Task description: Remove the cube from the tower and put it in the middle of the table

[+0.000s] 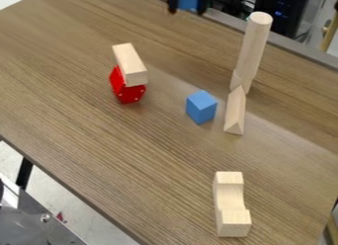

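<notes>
"Item one, the gripper?"
"Black gripper, at the top edge, something blue between its sides; whether closed on it, cannot tell."
"Item two, the cube?"
"Blue cube, on the table near its middle, just beside a wooden prism."
"Remainder?"
"One upright wooden cylinder, by the prism's far end. One pale oblong block, tilted atop a red block. One notched wooden block, near side."
</notes>
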`<state>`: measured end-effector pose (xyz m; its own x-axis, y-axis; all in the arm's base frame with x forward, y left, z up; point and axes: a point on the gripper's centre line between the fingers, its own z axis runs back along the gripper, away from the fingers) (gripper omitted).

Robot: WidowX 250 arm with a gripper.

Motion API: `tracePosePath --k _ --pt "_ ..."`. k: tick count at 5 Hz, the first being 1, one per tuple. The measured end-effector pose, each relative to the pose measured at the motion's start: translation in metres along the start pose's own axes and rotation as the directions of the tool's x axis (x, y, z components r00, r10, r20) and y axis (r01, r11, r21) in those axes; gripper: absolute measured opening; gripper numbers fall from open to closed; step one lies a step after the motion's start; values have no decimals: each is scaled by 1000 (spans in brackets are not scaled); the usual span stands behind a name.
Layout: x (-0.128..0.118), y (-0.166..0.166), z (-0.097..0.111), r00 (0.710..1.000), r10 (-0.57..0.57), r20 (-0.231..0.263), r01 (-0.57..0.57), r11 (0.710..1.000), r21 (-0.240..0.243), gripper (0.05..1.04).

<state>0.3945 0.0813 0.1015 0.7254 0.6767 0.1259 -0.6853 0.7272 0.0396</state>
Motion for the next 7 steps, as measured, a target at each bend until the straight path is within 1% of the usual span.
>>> tracePosePath --k 1,2,3,4,5,6,7 --pt "1 -3 -34 1000 -12 -25 13 999 35 598" --pt "-3 -8 -53 997 -29 -65 30 999 25 598" --pt "-11 -19 -60 993 -71 -99 64 995 -77 598" --pt "-15 -18 -69 992 -56 -113 43 993 -112 598" --pt "-17 -18 -71 993 -37 -112 25 994 -107 639" --pt "-18 -19 -72 993 -33 -111 22 995 -97 928" --pt "-20 -18 -71 992 -30 -121 20 996 -87 1000"
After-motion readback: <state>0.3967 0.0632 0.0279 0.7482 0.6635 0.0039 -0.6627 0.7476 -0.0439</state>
